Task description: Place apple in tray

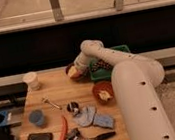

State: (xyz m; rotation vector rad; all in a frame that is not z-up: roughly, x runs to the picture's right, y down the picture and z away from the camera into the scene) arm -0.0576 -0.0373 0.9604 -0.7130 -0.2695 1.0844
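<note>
One camera view covers it all. At the upper centre of the frame the gripper (77, 69) is shut at the dark purple bowl (68, 67) at the far edge of the bench (44, 95). A grip there, I judge, would ready a lift. Just right of the bowl lies the green tray (122, 49), with a dark lumpy cluster (100, 64) in its left part, so the carry looks short. The apple cannot be made out, and which way its stem points cannot be told.
</note>
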